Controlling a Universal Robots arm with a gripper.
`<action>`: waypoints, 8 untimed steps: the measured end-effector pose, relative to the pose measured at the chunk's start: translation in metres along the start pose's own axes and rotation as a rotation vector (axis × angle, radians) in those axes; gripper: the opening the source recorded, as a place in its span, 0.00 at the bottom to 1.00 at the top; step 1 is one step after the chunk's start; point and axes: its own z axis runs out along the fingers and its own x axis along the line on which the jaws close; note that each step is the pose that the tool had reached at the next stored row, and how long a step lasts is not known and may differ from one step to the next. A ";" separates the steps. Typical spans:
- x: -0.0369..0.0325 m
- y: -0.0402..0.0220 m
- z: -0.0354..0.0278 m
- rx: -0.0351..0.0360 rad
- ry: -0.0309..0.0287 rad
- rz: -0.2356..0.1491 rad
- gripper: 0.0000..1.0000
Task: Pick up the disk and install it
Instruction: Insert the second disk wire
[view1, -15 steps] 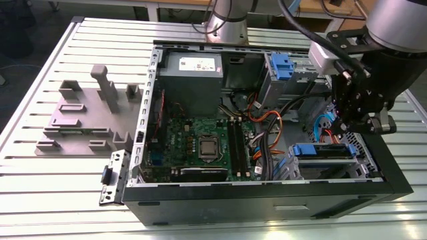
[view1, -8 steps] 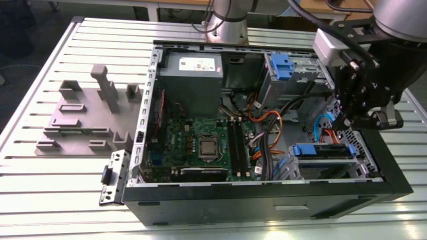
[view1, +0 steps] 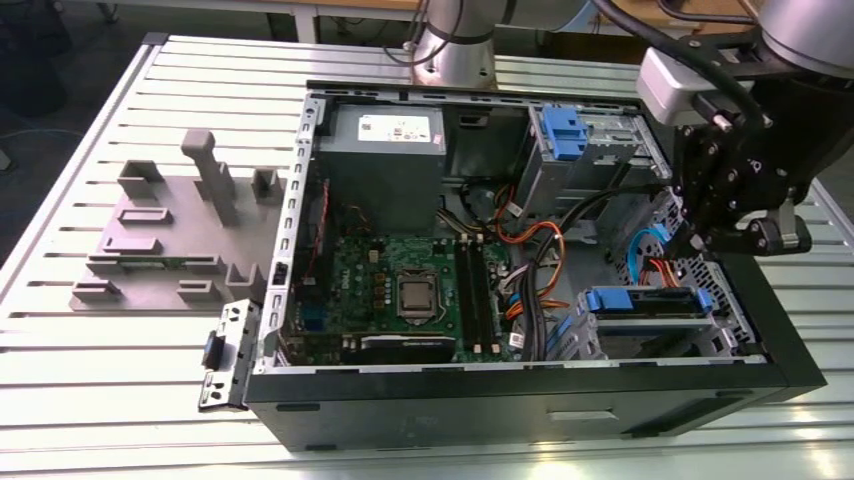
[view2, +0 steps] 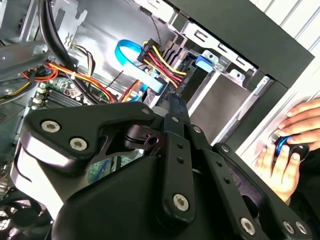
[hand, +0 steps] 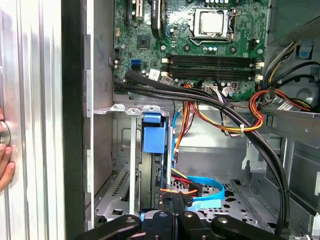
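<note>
The disk (view1: 647, 300) sits slotted in the metal drive cage (view1: 667, 340) at the front corner of the open computer case, on the exterior view's right. Its blue plastic rail end (hand: 152, 132) faces out, and most of its body is hidden inside the cage. My gripper (view1: 697, 240) hangs just above and behind that cage, over the bundle of red, yellow and blue cables (hand: 200, 192). Both wrist views show its black fingers (view2: 175, 107) pressed together with nothing between them. It is apart from the disk.
The case (view1: 534, 400) lies open on a slatted metal table, showing the green motherboard (view1: 400, 290) and grey power supply (view1: 387, 135). A grey fixture (view1: 174, 230) stands on the exterior view's left. A person's hand (view2: 285, 150) rests on the table beside the case.
</note>
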 end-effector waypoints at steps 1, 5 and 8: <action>-0.0005 -0.0003 0.0000 -0.0028 -0.0007 0.001 0.11; -0.0030 -0.0010 0.0002 -0.0152 -0.0040 0.005 0.11; -0.0050 -0.0026 0.0004 -0.0297 -0.0040 0.008 0.11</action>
